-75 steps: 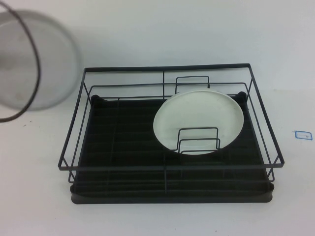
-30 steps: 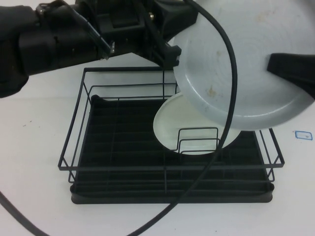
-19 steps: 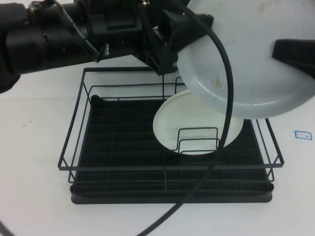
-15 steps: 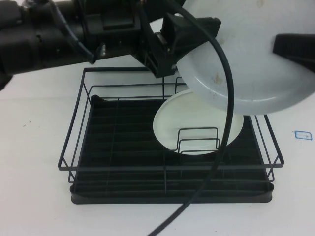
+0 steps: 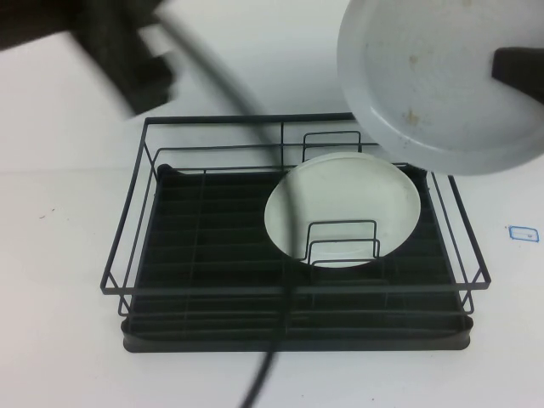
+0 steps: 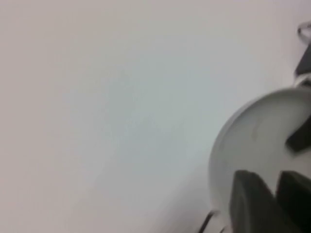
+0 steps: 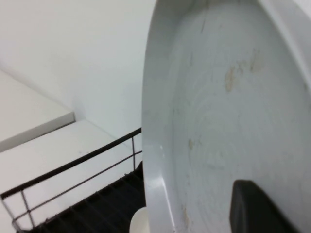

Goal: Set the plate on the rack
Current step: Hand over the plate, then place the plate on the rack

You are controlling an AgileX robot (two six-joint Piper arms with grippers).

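Observation:
The pale grey-white plate [image 5: 433, 81] with small brown specks hangs tilted in the air above the far right corner of the black wire rack [image 5: 204, 120]. My right gripper [image 5: 512, 64] is shut on its right rim. In the right wrist view one dark finger [image 7: 255, 206] lies on the plate's face [image 7: 214, 121]. My left gripper [image 5: 136, 72] is a dark blur above the rack's far left, apart from the plate. In the left wrist view it [image 6: 269, 179] is open and empty, and the plate [image 6: 257, 141] lies beyond it.
A warmer cream-white plate [image 5: 340, 200] leans inside the rack on the right, among small upright wire loops [image 5: 342, 242]. A black cable [image 5: 272, 357] hangs across the rack's middle. A small blue tag [image 5: 524, 233] lies on the white table to the right.
My left gripper has let go of the plate and pulled away to the left. The plate now hangs from my right gripper alone and has risen and moved well over to the right.

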